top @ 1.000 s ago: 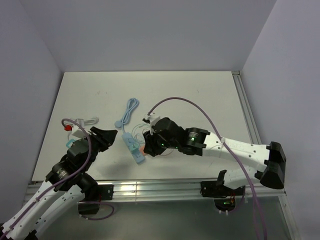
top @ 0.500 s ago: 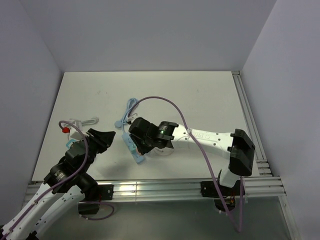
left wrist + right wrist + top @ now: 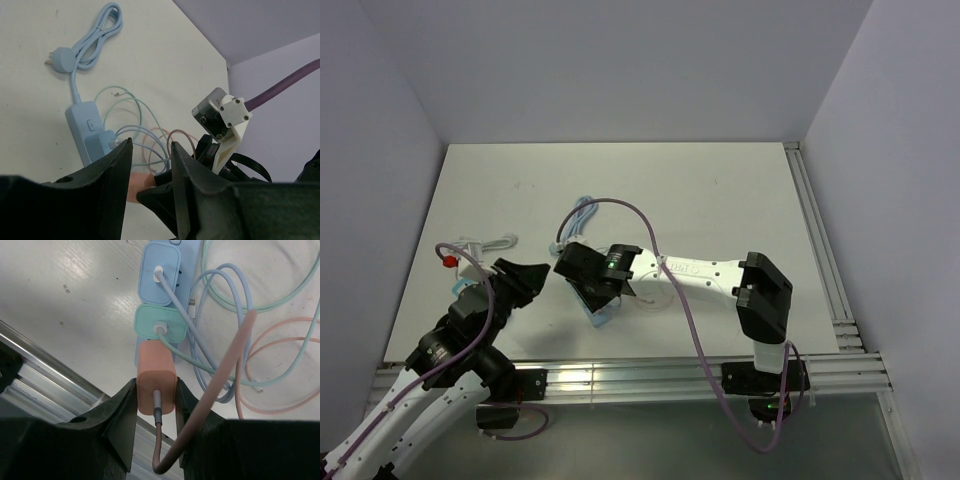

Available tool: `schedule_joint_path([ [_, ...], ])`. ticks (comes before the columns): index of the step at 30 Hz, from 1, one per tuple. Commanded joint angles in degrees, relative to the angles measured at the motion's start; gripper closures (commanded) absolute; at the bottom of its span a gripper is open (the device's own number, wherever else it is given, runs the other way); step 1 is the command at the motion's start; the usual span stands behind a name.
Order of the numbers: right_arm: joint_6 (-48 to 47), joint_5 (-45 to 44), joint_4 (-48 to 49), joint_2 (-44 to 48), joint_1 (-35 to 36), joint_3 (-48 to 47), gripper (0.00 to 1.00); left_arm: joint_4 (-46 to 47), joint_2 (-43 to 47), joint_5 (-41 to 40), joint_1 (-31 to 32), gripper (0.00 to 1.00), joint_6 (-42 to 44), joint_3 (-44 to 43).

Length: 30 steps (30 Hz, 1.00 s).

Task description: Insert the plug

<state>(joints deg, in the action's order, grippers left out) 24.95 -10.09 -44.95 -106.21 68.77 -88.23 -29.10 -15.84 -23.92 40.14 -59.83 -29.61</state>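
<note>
— What is held by the right end effector (image 3: 156,390)?

— An orange plug (image 3: 156,377) is clamped between its two fingers (image 3: 122,412). The jaws are closed to the width of the plug body, and both of its sides are pressed by the finger pads. An orange-pink cable (image 3: 227,360) is seen leaving the rear of the plug and curving up past the right finger.

— Where is the plug placed relative to the power strip (image 3: 82,122)?

— It is held over the near end of the light blue strip, in line with the two chargers already seated there. Its front edge is met by the green charger (image 3: 161,322), and the blue charger (image 3: 159,274) is found just beyond that. Whether the pins have entered a socket cannot be told, since the underside is hidden.

— And the left end effector (image 3: 150,155)?

— It is held partly open, with a clear gap between the fingers, and nothing is gripped or touched. It is poised above the table (image 3: 720,200), just to the left of the strip.

— What else is seen on the table?

— Loose loops of green, blue and pink charging cables (image 3: 145,135) are spread beside the strip, and the strip's own bundled cord (image 3: 102,30) is laid at the far end.
</note>
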Motion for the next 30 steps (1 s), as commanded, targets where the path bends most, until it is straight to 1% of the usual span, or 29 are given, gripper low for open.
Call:
schedule_joint_path([
  [1, 1.33, -1.25, -1.28, -1.97, 0.22, -2.91, 1.00, -0.96, 0.63, -0.69, -0.06, 0.58, 0.16, -1.77],
  [5, 1.68, -0.73, -2.77, -2.86, 0.31, -4.06, 1.00, -1.22, 1.16, -0.95, -0.15, 0.58, 0.24, -1.86],
  [20, 2.47, -2.22, -3.57, 0.39, 2.76, -0.20, 1.00, -2.10, 2.30, -1.83, -0.15, 0.57, 0.33, -1.86],
  [30, 4.05, -3.27, -4.79, -4.08, 2.77, -3.87, 1.00, -2.62, 2.74, -1.39, -0.15, 0.58, -0.20, -1.95],
])
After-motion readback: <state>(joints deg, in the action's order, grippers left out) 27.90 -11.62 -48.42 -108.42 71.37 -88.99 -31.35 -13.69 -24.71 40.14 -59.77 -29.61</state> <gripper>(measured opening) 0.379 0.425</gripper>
